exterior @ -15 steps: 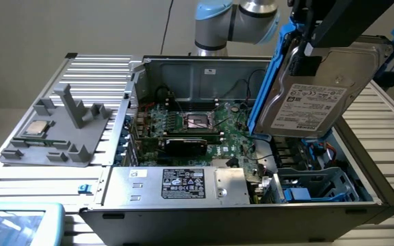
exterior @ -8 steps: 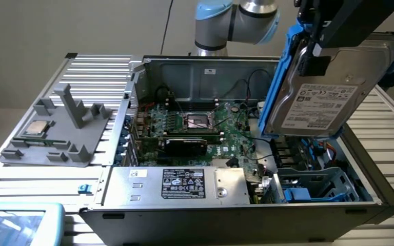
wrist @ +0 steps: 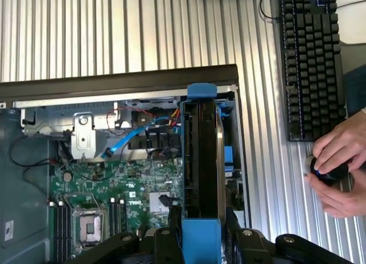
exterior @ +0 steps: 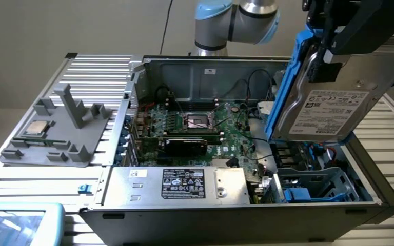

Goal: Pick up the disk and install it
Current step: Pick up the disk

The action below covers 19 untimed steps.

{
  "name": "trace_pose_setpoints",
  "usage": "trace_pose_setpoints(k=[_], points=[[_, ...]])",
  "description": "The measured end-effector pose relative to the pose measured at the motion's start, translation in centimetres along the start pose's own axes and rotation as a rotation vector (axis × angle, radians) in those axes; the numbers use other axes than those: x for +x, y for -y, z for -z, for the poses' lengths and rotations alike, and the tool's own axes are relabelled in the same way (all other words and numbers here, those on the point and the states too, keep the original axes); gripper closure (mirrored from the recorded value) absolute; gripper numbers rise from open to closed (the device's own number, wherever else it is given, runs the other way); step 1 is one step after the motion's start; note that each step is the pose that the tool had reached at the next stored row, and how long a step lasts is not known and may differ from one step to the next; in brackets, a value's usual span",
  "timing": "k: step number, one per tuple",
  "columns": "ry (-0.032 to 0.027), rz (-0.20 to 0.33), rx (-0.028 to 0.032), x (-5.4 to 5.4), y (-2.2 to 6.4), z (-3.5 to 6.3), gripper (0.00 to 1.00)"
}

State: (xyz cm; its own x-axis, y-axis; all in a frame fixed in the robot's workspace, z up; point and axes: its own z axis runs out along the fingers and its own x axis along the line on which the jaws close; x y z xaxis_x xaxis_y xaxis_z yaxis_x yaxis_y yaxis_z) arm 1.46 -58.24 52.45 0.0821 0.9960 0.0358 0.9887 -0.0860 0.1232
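The disk [exterior: 330, 100] is a silver-grey hard drive with a white barcode label, clipped in a bright blue carrier frame. It hangs upright and slightly tilted above the open computer case, at the exterior view's right. My gripper [exterior: 328, 60] is shut on the disk's upper end. In the wrist view the disk [wrist: 200, 155] is seen edge-on, its blue frame running down between my gripper [wrist: 201, 244] fingers. Below it lies the drive bay [exterior: 320, 187] with blue parts inside.
The open case [exterior: 204, 66] holds a green motherboard [exterior: 204, 125] and a grey labelled power-supply box [exterior: 183, 185]. A grey fixture [exterior: 60, 130] with a processor chip [exterior: 36, 128] sits at the exterior view's left. Beside the case lie a keyboard [wrist: 311, 64] and a person's hands [wrist: 337, 170].
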Motion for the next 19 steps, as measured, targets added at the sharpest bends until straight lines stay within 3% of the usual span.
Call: trace_pose_setpoints(k=[9,14,19], points=[[-0.002,0.0,0.0001,-2.4,-2.39,-0.62,0.63],[-0.0031,0.0,0.0005,-2.6,-4.36,-1.37,0.63],[-0.0042,0.001,0.0006,-2.7,-4.48,-1.9,0.63]])
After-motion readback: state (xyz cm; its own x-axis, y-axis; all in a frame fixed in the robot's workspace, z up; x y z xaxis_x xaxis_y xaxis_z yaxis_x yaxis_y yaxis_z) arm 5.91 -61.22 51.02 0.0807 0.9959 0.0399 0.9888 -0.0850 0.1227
